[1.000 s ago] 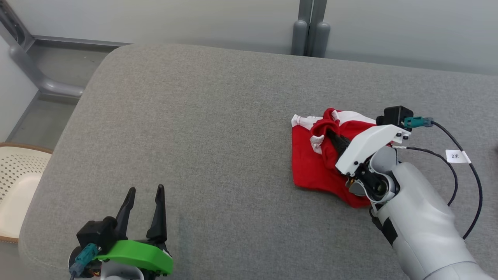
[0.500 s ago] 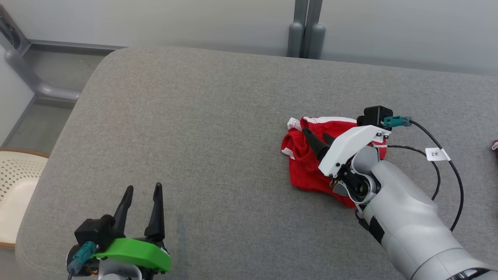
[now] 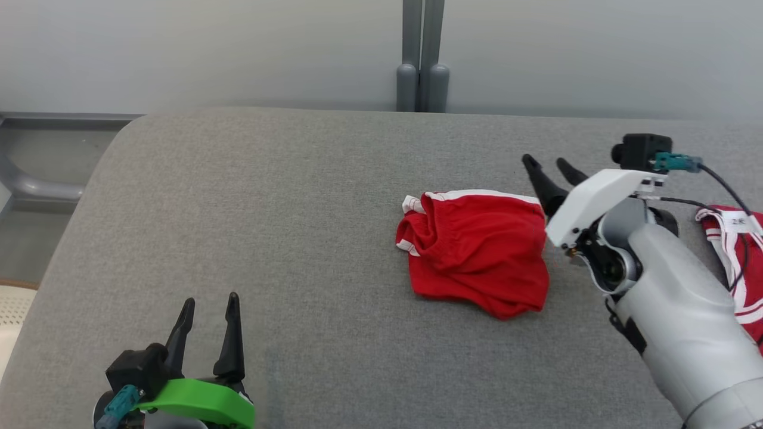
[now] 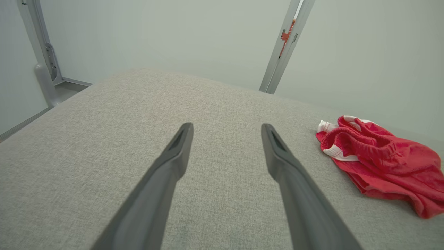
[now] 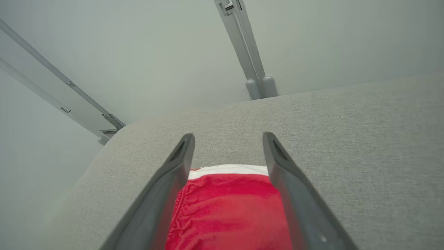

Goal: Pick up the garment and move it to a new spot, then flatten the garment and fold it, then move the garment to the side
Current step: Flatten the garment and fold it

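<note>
Grey woven surface (image 3: 298,208) with rounded corners, shown from the head and from both wrists.

(a) Left hand (image 3: 210,298), well to the near left of the garment (image 3: 477,250). It is poised over bare fabric with its two dark fingers spread apart, and it grips nothing.

(b) Garment, red with white trim, lying crumpled in a loose heap on the surface. The gathered waistband is bunched at its left side, and a white band runs along its far edge.

(c) Right hand (image 3: 544,159), at the garment's far right corner. The fingers are parted and empty, with their tips pointing away from the robot. In the right wrist view the red cloth and its white band show between the two fingers. Whether the fingers touch the cloth cannot be told. The pale forearm (image 3: 685,322) slants in from the near right of the garment.

(d) Striped red-and-white cloth (image 3: 748,268), to the right of the garment and partly hidden behind that forearm.

(e) Grey post (image 3: 422,59), upright against the pale wall (image 3: 208,53), beyond the garment and slightly to its left.
</note>
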### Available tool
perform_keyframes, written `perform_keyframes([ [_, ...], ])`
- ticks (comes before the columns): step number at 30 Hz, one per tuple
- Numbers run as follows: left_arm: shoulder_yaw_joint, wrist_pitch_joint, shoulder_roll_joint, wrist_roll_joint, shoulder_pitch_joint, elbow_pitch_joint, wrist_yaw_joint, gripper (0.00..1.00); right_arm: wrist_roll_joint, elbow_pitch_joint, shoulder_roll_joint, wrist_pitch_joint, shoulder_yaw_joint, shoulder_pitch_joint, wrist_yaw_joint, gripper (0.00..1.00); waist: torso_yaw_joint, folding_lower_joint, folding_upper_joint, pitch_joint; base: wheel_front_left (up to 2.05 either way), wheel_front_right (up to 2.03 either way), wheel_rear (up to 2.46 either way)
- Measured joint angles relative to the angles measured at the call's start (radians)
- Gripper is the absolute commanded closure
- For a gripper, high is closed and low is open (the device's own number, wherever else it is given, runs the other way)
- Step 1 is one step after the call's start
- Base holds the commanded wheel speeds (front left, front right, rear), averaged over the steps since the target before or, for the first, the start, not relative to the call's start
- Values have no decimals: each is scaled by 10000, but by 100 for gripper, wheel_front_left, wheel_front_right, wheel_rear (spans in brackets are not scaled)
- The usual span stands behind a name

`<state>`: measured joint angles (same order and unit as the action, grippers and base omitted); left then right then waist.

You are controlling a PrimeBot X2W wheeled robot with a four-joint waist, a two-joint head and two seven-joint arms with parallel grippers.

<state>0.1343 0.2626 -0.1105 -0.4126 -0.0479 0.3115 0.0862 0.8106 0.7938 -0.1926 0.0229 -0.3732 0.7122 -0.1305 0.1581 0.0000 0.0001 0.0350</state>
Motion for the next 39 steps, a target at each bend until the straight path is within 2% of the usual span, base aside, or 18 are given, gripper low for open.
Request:
perform_keyframes([
  [5,-6,0,4,2,47,-119,-31,0,-291,-765,-663,-230,895,-787,0,0,-350,0,0,-41,0,0,0],
  [8,-12,0,12,4,46,-165,-31,0,-575,-1112,-790,-451,1452,-1326,0,0,-486,0,0,-18,0,0,0],
  [13,-125,0,15,98,46,-403,-13,0,-1156,-1912,-671,-844,2155,-2080,0,0,-607,0,0,8,0,0,0],
  [21,-449,0,109,291,207,-683,-12,0,-2303,-4015,-510,-1789,2401,-3744,0,0,-925,0,0,-132,0,0,0],
  [25,-589,0,188,366,288,-746,17,0,-2485,-4744,-349,-2230,2556,-4558,0,0,-1165,0,0,-222,0,0,0],
  [30,-796,0,257,460,336,-832,67,0,-2775,-5179,-297,-2614,2732,-5391,0,0,-1478,0,0,-289,0,0,0],
  [39,-1093,0,297,832,562,-1012,186,0,-3871,-5304,188,-2840,3116,-6057,0,0,-1812,0,0,-187,0,0,0],
])
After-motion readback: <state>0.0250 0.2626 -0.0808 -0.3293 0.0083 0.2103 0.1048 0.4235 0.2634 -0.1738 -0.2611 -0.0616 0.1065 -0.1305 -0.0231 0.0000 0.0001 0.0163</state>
